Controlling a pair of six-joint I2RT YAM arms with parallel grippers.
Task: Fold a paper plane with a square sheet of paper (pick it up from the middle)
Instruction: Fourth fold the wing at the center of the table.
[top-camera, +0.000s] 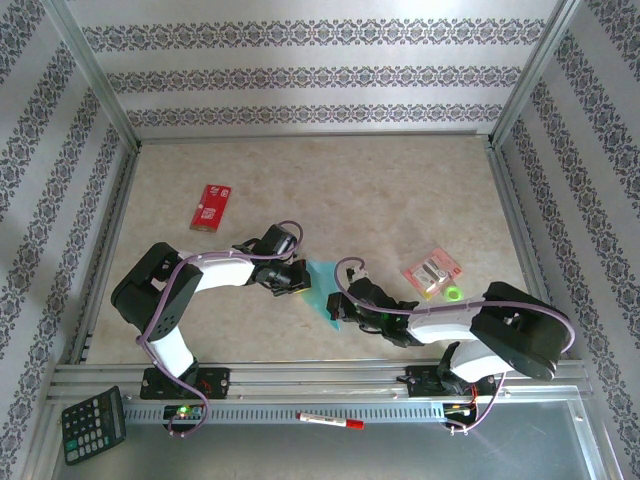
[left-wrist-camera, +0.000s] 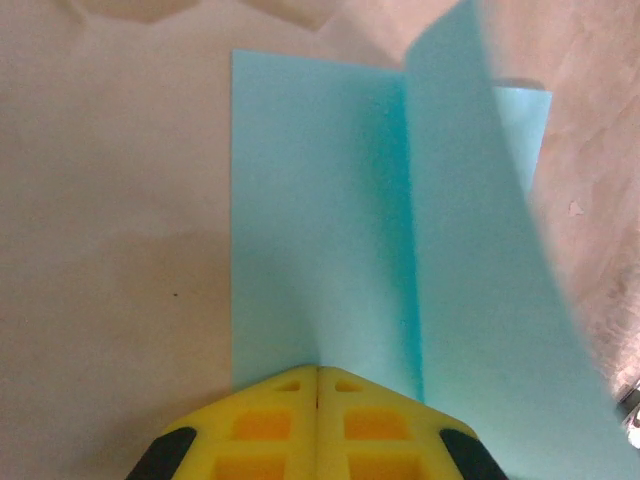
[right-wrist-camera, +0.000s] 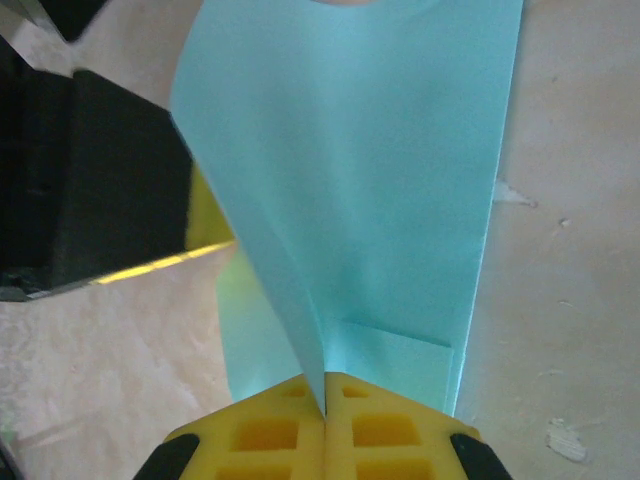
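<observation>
The sheet of paper is light teal and creased into a narrow shape that tapers toward the near edge; it lies between my two grippers at mid-table. My left gripper is shut. In the left wrist view its yellow tips rest on the flat layer of the paper, while a flap stands up on the right. My right gripper is shut on that raised flap. In the right wrist view the paper runs down into the seam between the fingers of the gripper.
A red packet lies at the back left. To the right sit a pink-and-yellow packet and a small green object. A calculator and a marker rest on the front rail. Patterned walls enclose the table.
</observation>
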